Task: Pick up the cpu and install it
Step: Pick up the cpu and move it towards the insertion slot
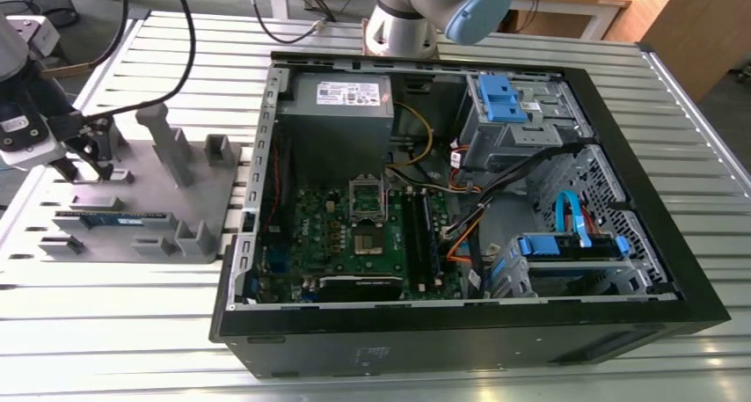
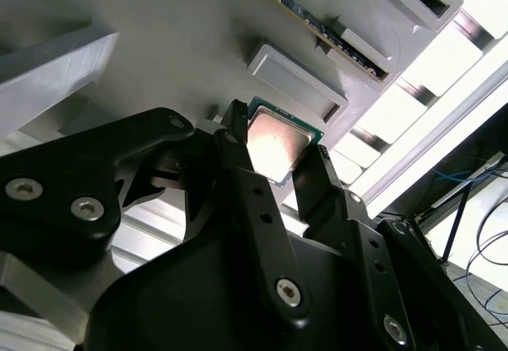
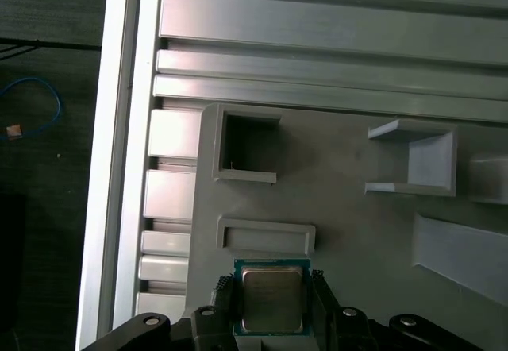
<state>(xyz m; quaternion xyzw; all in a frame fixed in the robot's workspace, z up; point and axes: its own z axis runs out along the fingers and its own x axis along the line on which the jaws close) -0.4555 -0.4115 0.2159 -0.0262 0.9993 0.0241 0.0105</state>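
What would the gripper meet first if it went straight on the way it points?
Probably the grey holder, directly ahead of the gripper; the gap is unclear.

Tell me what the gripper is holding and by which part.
The cpu, pinched at two opposite side edges by the gripper, at the grey holder.

Holder (image 1: pixel 200 191) sits on the worktop (image 1: pixel 118 332) by its edge at the exterior view's left. The PC case (image 1: pixel 657 270) is just beside it twd the exterior view's right, w/ the arm base (image 1: pixel 405 24) behind the case at the far edge. End effector (image 1: pixel 90 166) is over the holder's far corner, cpu (image 3: pixel 271 299) btw its fingers (image 3: pixel 225 297), which touch two opposite edges, next to a low ridge (image 3: pixel 266 236); memory stick (image 1: pixel 114 217) lies in the holder's nearer part.
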